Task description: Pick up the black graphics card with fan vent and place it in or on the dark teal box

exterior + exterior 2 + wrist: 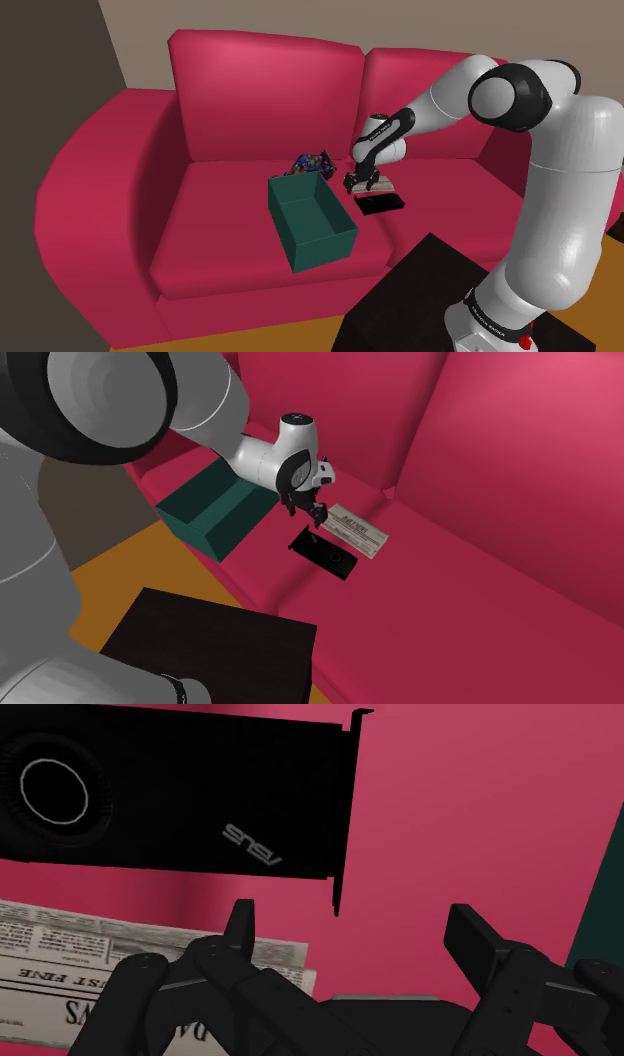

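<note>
The black graphics card (380, 204) (323, 550) lies flat on the red sofa seat, its round fan vent and grey lettering clear in the wrist view (180, 799). My gripper (362, 184) (312, 512) (360, 939) hovers just above it, near the card's bracket end, fingers open and apart with nothing between them. The dark teal box (310, 220) (212, 512) stands open on the seat beside the card, toward the shoulder view's left. A sliver of the box (600, 894) shows past one finger.
A folded newspaper (358, 530) (90, 954) lies next to the card. A dark multicoloured object (310, 163) sits behind the box near the sofa backrest (265, 90). The black stand (430, 300) is at the sofa's front edge.
</note>
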Controlling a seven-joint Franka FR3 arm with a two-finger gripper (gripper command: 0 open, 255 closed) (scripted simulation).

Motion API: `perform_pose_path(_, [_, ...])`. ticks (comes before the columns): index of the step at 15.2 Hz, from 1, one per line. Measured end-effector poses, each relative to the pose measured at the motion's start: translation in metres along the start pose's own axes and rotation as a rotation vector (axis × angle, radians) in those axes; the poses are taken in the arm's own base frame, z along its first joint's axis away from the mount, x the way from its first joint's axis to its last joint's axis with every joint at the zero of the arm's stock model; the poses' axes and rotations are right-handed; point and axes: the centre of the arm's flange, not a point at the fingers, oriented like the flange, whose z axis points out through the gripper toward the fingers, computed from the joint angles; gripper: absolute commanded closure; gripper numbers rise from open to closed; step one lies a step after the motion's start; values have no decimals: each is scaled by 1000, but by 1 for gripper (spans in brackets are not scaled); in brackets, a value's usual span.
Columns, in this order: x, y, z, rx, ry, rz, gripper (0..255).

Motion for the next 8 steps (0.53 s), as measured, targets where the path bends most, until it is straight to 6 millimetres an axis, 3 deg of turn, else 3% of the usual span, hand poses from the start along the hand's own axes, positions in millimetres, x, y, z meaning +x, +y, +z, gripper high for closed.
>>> perform_pose_path(8, [6,1,46,1,4,4,0])
